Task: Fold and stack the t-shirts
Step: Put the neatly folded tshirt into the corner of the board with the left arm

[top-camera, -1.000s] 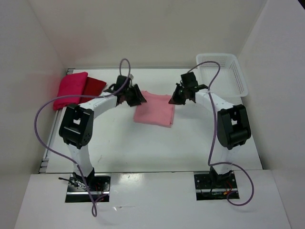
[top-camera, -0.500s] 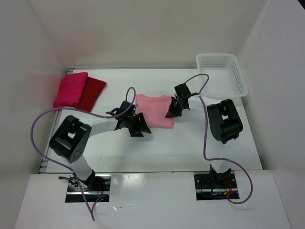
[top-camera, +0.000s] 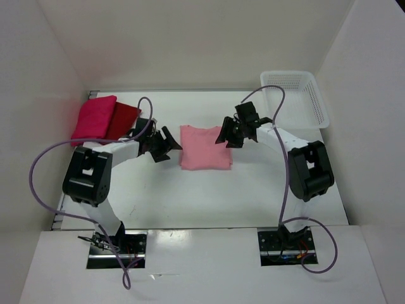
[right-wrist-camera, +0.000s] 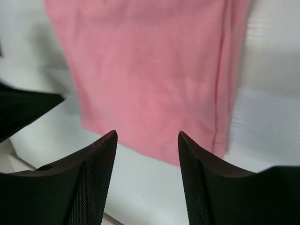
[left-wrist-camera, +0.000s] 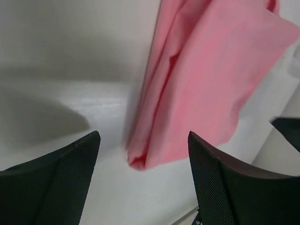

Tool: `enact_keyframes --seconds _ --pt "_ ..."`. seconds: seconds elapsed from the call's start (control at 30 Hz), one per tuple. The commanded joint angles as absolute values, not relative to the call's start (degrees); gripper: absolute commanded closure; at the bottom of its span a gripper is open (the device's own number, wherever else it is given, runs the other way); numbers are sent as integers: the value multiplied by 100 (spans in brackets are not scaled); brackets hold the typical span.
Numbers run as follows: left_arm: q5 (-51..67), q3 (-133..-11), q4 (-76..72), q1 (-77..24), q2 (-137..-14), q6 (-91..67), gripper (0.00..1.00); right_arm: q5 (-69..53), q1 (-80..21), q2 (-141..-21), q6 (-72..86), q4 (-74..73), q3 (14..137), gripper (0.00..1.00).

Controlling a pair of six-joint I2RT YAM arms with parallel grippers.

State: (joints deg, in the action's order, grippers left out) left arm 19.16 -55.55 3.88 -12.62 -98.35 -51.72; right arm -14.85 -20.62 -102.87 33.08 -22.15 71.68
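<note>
The salmon t-shirt [top-camera: 205,147] lies folded flat on the table [top-camera: 209,196]. The left gripper [top-camera: 171,144] hovers beside its left edge and the right gripper [top-camera: 223,136] over its right edge. Both claws are spread and empty. Well left of it, the magenta t-shirt [top-camera: 93,118] touches the dark red t-shirt [top-camera: 124,118].

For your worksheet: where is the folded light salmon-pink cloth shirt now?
Top view: salmon-pink shirt lies central, between left claw and right claw.

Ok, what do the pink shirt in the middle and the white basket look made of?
The light pink shirt: soft matte cloth, possibly cotton; it lies in limp, layered folds with rounded creases and no shine. The basket: apparently rigid white plastic, judging by its even moulded mesh walls and smooth rim.
</note>
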Motion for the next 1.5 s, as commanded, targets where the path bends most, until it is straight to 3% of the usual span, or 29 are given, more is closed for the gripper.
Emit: enact_keyframes --seconds 0.0,0.13,0.2,0.23,0.3,0.4,0.53,0.73,0.87,0.97,1.1,1.2,1.3,1.47 --pt "1977 -6072 -104 -1283 -10404 -4808 18 -1695 -2057 -9608 3226 -2075 7225 39" --pt "2048 -6529 -325 -1335 -11064 -4676 18 -1898 -2057 -9388 3278 -2074 7094 39" --pt "2048 -6784 -325 -1467 -11537 -4614 24 -1898 -2057 -9264 3331 -1943 7041 39" --pt "2048 -6977 -473 -1590 -11679 -4614 29 -1951 -2057 -9264 3401 -1942 7040 39" --pt "2048 -7206 -527 -1740 -12065 -4685 49 -1951 -2057 -9193 3454 -1890 6988 39" --pt "1995 -7864 -379 -2038 -12462 -4746 73 -2013 -2057 -9062 3515 -1890 6987 39" --pt "1811 -8656 -1 -2171 -12542 -4799 89 -2065 -2057 -8755 3638 -1837 6874 39" --pt "1705 -10088 693 -1689 -12261 -4685 97 -2065 -1891 -8009 3910 -1785 6417 39" --pt "1705 -10915 923 -759 -11945 -4632 98 -2188 -1636 -7691 3911 -1845 6065 39" --pt "1810 -10829 862 -195 -11559 -4789 98 -2311 -1582 -7690 3788 -1916 6012 39" --pt "1907 -9078 -32 1015 -10620 -5464 98 -2574 -1582 -7805 3736 -1863 5897 39" --pt "1907 -7835 -693 1833 -10075 -5992 41 -2706 -1582 -7918 3735 -1863 5897 39" --pt "1882 -6393 -861 2458 -9478 -6670 0 -2777 -1582 -7919 3683 -1863 5950 38" --pt "916 -4810 -485 2593 -7713 -6926 0 -2892 -1582 -7989 3630 -1863 5863 34"
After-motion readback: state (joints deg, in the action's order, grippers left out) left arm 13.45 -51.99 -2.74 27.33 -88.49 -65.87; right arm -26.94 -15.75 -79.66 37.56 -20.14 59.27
